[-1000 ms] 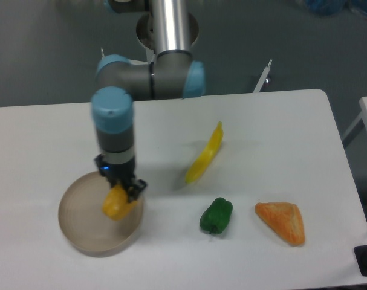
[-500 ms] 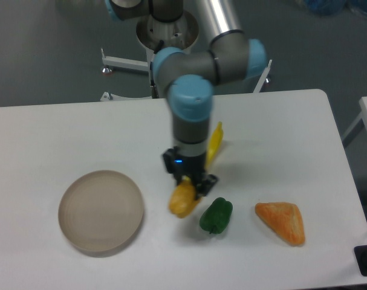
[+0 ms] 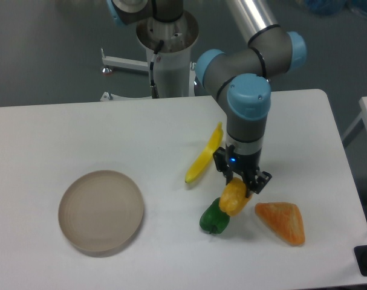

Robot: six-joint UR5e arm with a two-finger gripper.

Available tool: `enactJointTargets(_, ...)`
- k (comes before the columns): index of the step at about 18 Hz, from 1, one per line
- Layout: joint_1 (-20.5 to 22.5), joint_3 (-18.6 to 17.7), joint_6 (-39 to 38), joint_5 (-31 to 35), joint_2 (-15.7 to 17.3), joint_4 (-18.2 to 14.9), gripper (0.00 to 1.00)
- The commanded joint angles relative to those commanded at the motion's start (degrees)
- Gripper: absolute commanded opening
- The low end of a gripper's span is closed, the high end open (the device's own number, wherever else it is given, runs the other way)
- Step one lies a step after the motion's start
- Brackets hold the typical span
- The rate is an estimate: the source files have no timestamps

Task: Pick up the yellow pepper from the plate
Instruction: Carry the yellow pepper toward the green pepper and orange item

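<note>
The yellow pepper [image 3: 233, 197] hangs in the air at the right of the table, held between the fingers of my gripper [image 3: 239, 185], which is shut on it. It hovers just above and to the right of a green pepper [image 3: 213, 219]. The plate [image 3: 101, 209], a round beige dish, sits far to the left with nothing on it.
A long slim yellow piece [image 3: 204, 155] lies left of the gripper. A flat orange triangular piece [image 3: 282, 221] rests just right of the held pepper. The arm's base column [image 3: 169, 42] stands behind the table's far edge.
The arm has carried the yellow pepper from the plate rightward across the table, past the slim yellow piece, to a spot between the green pepper and the orange piece.
</note>
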Motion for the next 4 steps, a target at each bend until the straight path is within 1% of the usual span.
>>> enactJointTargets(4,0.61,-0.09,0.09,0.0,-0.09,0.18,0.58)
